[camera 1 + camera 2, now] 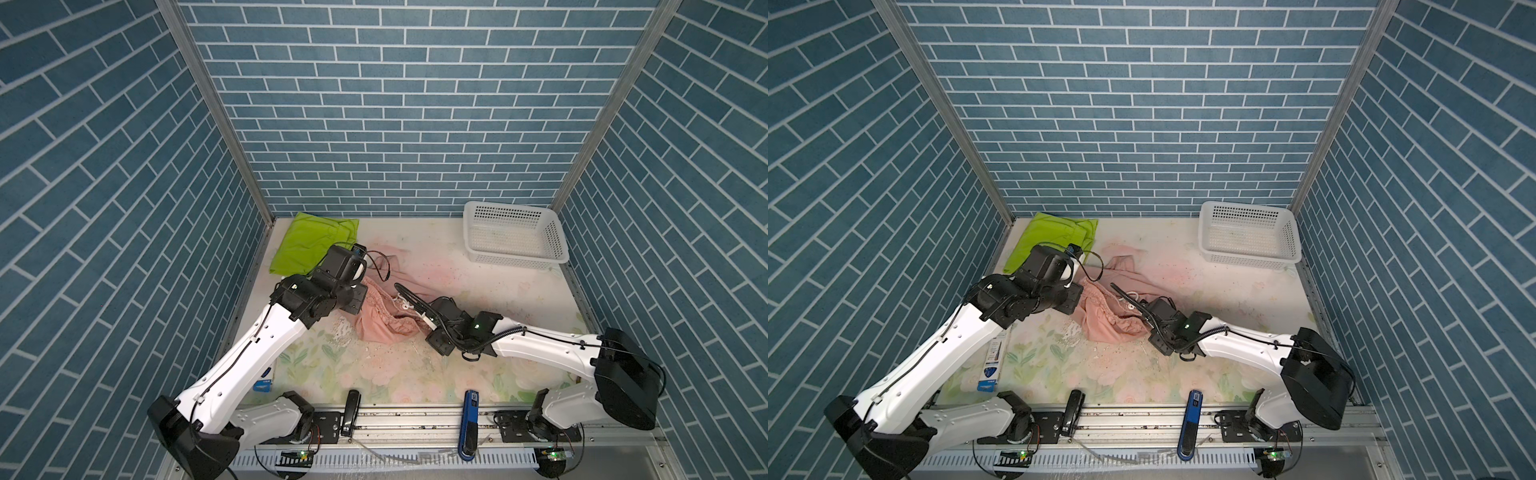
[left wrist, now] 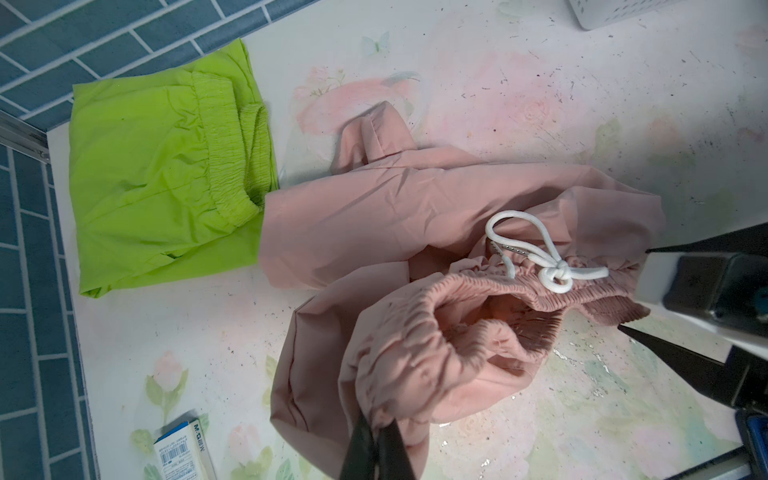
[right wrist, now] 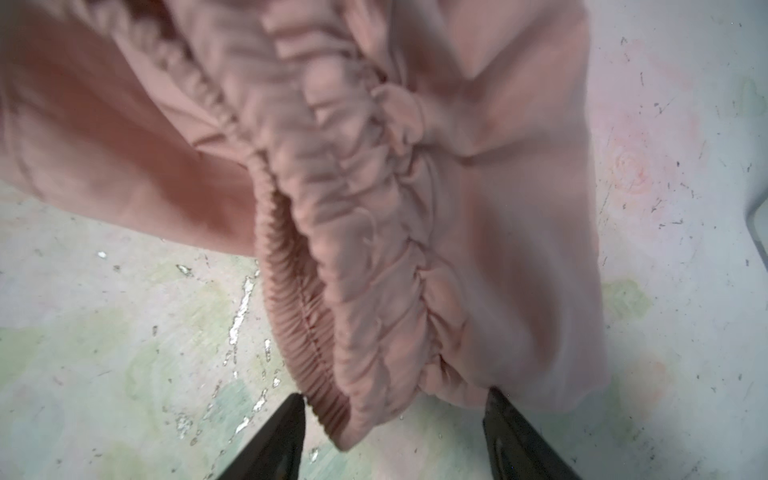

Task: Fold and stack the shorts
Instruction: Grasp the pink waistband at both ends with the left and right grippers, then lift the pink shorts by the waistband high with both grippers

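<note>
The salmon-pink shorts [image 1: 382, 322] [image 1: 1108, 322] lie crumpled mid-table, waistband bunched, with a white drawstring [image 2: 548, 270] knotted on it. My left gripper [image 2: 376, 424] is shut on a pinch of the gathered pink waistband [image 2: 415, 353]. My right gripper [image 3: 397, 395] is open, its black fingers [image 3: 286, 419] standing either side of the waistband's other end [image 3: 332, 399] without pressing it. In both top views the two grippers sit at opposite ends of the waistband. The lime-green shorts [image 1: 309, 245] [image 1: 1052, 241] [image 2: 158, 178] lie folded flat in the back left corner, touching the pink fabric.
A white perforated basket [image 1: 515, 239] [image 1: 1250, 232] stands at the back right. A blue-and-white box [image 1: 992, 365] [image 2: 183, 453] lies along the left wall. A black tool [image 1: 351, 411] and a blue one [image 1: 469, 419] rest on the front rail. Blue brick walls enclose three sides.
</note>
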Motion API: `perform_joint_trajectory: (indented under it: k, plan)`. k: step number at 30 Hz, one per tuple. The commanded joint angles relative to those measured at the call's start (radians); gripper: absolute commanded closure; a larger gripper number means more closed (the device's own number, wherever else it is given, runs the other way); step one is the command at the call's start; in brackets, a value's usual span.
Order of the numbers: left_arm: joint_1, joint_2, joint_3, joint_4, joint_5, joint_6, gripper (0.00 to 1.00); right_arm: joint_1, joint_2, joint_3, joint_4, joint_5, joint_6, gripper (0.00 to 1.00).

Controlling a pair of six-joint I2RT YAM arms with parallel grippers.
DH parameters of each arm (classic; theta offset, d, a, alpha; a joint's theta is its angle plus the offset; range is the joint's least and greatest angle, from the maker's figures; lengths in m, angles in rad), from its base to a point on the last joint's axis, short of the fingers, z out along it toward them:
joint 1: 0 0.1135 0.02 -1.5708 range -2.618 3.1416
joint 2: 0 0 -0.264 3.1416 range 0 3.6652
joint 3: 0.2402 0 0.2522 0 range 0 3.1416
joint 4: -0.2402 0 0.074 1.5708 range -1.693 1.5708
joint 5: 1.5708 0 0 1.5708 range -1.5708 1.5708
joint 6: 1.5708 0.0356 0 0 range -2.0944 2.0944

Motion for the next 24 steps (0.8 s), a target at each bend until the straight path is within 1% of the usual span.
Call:
perform_joint_trajectory:
  k: [1, 3, 5, 6, 7, 8, 10, 11, 12, 13, 15, 17, 18, 22, 24]
  plan:
    - [0.012, 0.004, 0.029, -0.026, -0.019, 0.011, 1.0, 0.02, 0.047, 0.002, 0.002, 0.118, -0.041, 0.3]
    - [0.012, 0.0, 0.032, -0.024, -0.01, 0.009, 1.0, 0.025, 0.069, 0.005, 0.043, 0.18, -0.05, 0.3]
    - [0.013, -0.002, 0.033, -0.024, -0.002, 0.008, 1.0, 0.026, 0.083, 0.012, 0.085, 0.19, -0.048, 0.3]
    - [0.013, -0.003, 0.036, -0.027, -0.002, 0.008, 1.0, 0.026, 0.096, 0.02, 0.103, 0.193, -0.047, 0.31]
    - [0.013, -0.005, 0.036, -0.029, -0.003, 0.008, 1.0, 0.026, 0.11, 0.026, 0.117, 0.195, -0.046, 0.35]
    - [0.013, -0.008, 0.036, -0.029, -0.006, 0.008, 1.0, 0.025, 0.124, 0.031, 0.132, 0.196, -0.045, 0.43]
    - [0.014, -0.015, 0.036, -0.031, -0.008, 0.008, 1.0, 0.025, 0.138, 0.036, 0.156, 0.197, -0.045, 0.67]
    - [0.014, -0.016, 0.038, -0.032, -0.006, 0.008, 1.0, 0.024, 0.134, 0.034, 0.169, 0.191, -0.046, 0.81]
    - [0.014, -0.016, 0.039, -0.034, -0.005, 0.008, 1.0, 0.025, 0.118, 0.032, 0.18, 0.179, -0.044, 0.92]
    - [0.016, -0.015, 0.041, -0.036, -0.004, 0.009, 1.0, 0.024, 0.097, 0.029, 0.187, 0.164, -0.044, 0.99]
    - [0.018, -0.015, 0.052, -0.048, -0.006, 0.011, 1.0, 0.015, 0.038, 0.032, 0.177, 0.132, -0.039, 1.0]
    - [0.023, -0.001, 0.09, -0.09, -0.019, 0.013, 1.0, -0.01, -0.038, 0.056, 0.118, 0.109, -0.027, 1.0]
    - [0.027, 0.013, 0.131, -0.133, -0.031, 0.007, 1.0, -0.032, -0.089, 0.074, 0.075, 0.095, -0.016, 1.0]
    - [0.04, 0.057, 0.324, -0.296, -0.052, 0.001, 1.0, -0.121, -0.307, 0.149, -0.067, -0.021, 0.022, 1.0]
    - [0.044, 0.085, 0.447, -0.354, -0.054, 0.02, 1.0, -0.14, -0.382, 0.229, -0.13, -0.024, 0.015, 1.0]
